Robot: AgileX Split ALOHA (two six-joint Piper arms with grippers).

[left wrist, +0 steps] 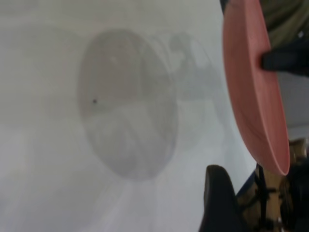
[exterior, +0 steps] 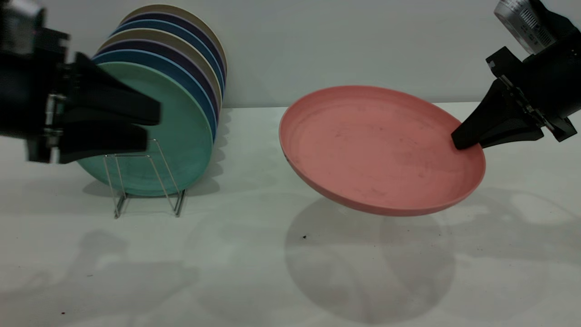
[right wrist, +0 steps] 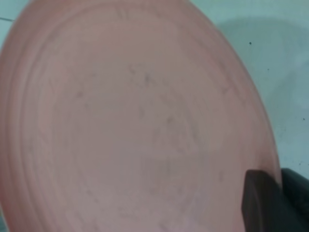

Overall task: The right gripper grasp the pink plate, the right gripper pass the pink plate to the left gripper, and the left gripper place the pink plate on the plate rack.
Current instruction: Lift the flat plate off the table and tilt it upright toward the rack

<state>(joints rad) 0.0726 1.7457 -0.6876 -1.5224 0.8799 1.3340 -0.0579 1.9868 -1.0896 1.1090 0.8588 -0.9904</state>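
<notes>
Exterior view: round matte pink plate [exterior: 376, 150] in right gripper [exterior: 460, 141], left gripper [exterior: 152, 125] open

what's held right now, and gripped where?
The right gripper holds the pink plate by its rim, on the edge nearest that arm, lifted clear of the table. The left gripper holds nothing.
</notes>
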